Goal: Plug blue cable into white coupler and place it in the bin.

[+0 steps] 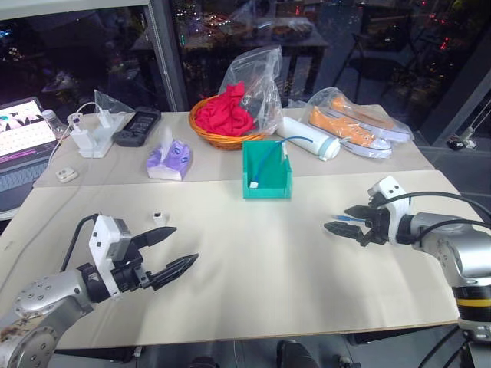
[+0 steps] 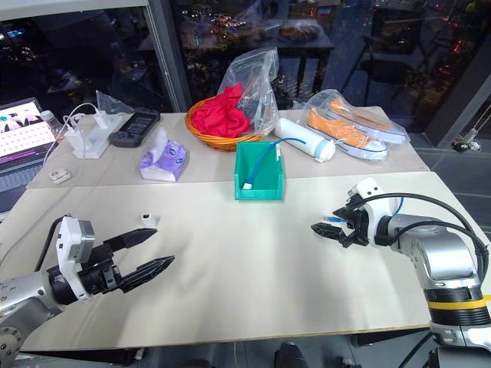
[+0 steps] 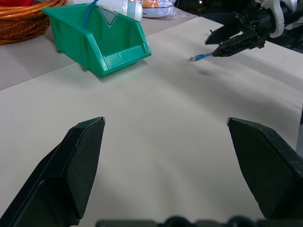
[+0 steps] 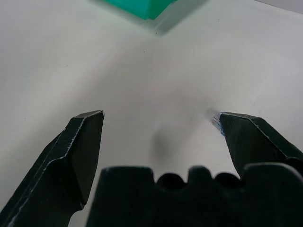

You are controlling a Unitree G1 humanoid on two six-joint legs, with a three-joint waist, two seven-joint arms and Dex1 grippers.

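The teal bin (image 1: 267, 186) stands at the table's middle; a blue cable (image 1: 270, 152) with a white end piece (image 1: 254, 183) lies inside it. A tiny white coupler (image 1: 157, 218) sits on the table just beyond my left gripper (image 1: 184, 244), which is open and empty. My right gripper (image 1: 337, 218) hovers open to the right of the bin. The clear-tipped end of another blue cable (image 3: 195, 57) pokes out beside one of its fingers (image 4: 246, 137); I cannot tell whether it rests on that finger.
Behind the bin are an orange wicker basket (image 1: 222, 138) with red cloth, a white roll (image 1: 307, 138) and bagged orange shoes (image 1: 357, 126). At the back left lie a purple tissue pack (image 1: 169, 161), white chargers (image 1: 92, 138), a black device (image 1: 136, 126) and a laptop (image 1: 23, 146).
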